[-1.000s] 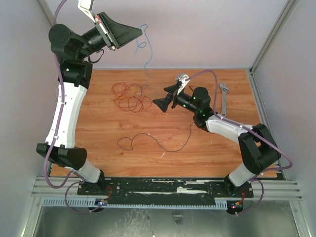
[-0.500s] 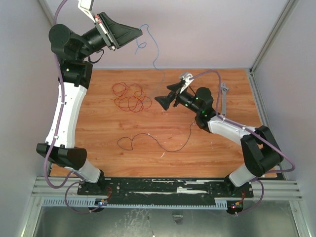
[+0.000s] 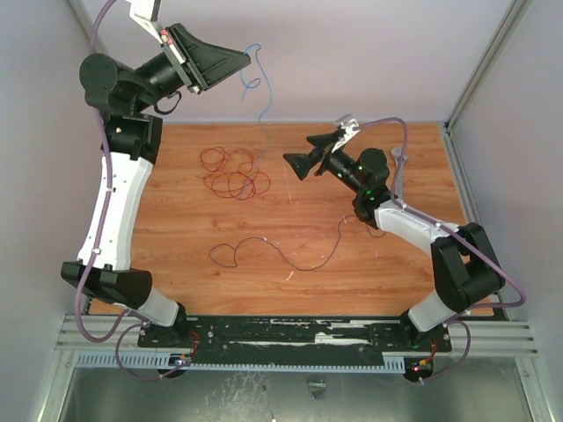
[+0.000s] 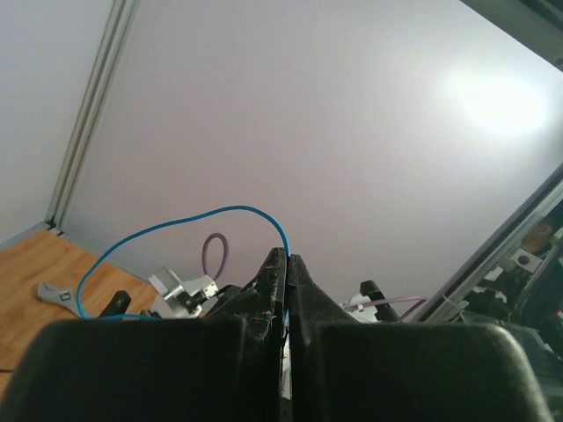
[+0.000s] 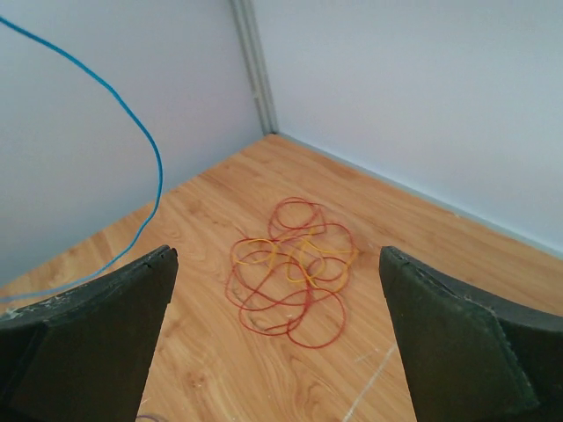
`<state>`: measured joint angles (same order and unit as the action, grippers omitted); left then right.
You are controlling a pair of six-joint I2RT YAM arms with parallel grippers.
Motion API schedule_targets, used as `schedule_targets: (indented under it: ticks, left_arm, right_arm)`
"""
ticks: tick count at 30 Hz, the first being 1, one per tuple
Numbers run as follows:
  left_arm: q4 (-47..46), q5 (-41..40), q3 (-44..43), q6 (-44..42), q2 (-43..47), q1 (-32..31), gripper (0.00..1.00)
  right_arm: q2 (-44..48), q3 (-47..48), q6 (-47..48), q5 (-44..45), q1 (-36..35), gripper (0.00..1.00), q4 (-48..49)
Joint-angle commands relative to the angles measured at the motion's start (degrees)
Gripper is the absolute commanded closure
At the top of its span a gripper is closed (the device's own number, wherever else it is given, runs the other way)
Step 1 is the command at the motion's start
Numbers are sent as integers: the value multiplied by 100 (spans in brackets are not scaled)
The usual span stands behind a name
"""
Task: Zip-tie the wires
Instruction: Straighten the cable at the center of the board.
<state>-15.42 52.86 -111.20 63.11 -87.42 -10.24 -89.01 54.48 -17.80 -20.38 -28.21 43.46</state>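
Observation:
A loose tangle of thin red wires [image 3: 233,172] with some yellow strands [image 5: 290,272] lies on the wooden table at the back left. My left gripper [image 3: 246,58] is raised high against the back wall, shut [image 4: 288,257] on a thin blue wire [image 3: 256,77] that dangles down toward the table [image 4: 176,223]. My right gripper [image 3: 296,150] hovers open to the right of the tangle, its fingers [image 5: 88,325] spread wide with nothing between them [image 5: 277,334]. The blue wire [image 5: 151,149] hangs to the left in the right wrist view. The zip tie lies on the table just right of the tangle.
A long thin dark wire [image 3: 277,252] loops across the middle of the table. A silver wrench [image 3: 400,158] lies at the back right, partly behind the right arm, also seen from the left wrist [image 4: 53,294]. Grey walls close in the back and sides.
My right gripper has risen and moved back and to the right, away from the tangle. The left gripper lifted slightly, and the blue wire's hanging end swung.

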Motion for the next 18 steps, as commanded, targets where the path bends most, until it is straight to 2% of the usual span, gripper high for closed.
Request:
schedule_targets:
  ticks: [1,8,18]
  left_arm:
    - [-339,140,28,179,165,31,100]
    - [-330,140,42,153,175,31,100]
    - [-374,126,61,140,170,33,100]
  right_arm:
    - [-91,176,-149,-834,0,1,367]
    - [101,-331,-233,-1312,1,1,902]
    - [-572,142,-893,-1343,-111,1,1460]
